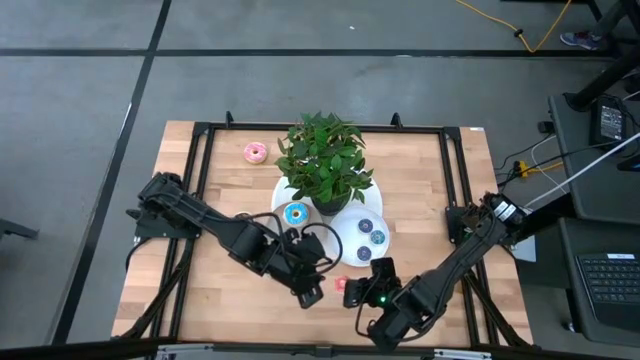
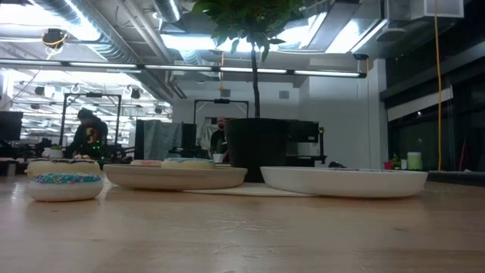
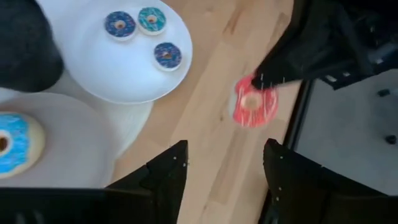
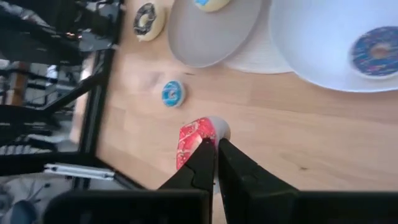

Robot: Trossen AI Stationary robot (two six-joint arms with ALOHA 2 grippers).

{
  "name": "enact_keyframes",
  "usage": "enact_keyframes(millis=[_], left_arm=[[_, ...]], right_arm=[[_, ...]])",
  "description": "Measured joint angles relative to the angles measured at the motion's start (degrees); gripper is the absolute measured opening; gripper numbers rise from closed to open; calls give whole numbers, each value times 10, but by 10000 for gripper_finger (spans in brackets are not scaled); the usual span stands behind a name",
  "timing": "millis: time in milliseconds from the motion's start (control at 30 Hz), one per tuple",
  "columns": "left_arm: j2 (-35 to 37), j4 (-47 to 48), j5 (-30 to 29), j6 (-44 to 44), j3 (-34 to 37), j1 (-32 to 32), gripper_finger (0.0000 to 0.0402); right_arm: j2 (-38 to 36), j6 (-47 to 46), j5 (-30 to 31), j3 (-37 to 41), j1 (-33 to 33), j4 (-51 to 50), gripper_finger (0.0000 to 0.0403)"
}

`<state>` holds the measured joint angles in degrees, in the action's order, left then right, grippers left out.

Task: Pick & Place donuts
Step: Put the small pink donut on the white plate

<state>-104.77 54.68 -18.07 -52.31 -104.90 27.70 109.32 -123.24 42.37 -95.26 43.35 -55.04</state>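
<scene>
On the far left part of the wooden bench (image 1: 420,180), a pink donut (image 1: 255,152) lies alone beside the leafy potted plant (image 1: 325,160). The left end effector (image 1: 308,296) hangs over the near middle of the bench with its fingers (image 3: 163,171) spread and nothing between them. Just beyond it, a grey plate (image 3: 74,143) carries a larger light-blue donut (image 1: 296,213), which sits at the foot of the plant's dark pot. To the right of that plate, a white plate (image 1: 352,232) holds three mini donuts (image 3: 143,31), two dark blue and one teal. On the near side of the white plate, a red-pink donut (image 4: 191,142) is pinched by its edge in the right end effector (image 4: 217,144), whose fingers are pressed together on it, well above the bench top. The right wrist view also shows a small blue-iced donut (image 4: 172,93) lying flat on the bare wood and a chocolate-iced one (image 4: 148,20) farther off, near the grey plate's rim.
</scene>
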Motion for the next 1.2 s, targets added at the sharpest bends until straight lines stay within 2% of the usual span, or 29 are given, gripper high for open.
enact_keyframes(millis=[200,767,900,1200], left_arm=[[16,45,-10,-3,0,2,202],[19,113,-16,29,0,8,203],[19,113,-17,35,0,8,203],[19,112,-19,40,0,8,203]], right_arm=[[0,-50,-4,0,-4,-63,17],[37,-53,-30,3,-62,-113,16],[36,-53,-31,43,-74,-106,16],[31,-49,-41,161,-90,12,16]])
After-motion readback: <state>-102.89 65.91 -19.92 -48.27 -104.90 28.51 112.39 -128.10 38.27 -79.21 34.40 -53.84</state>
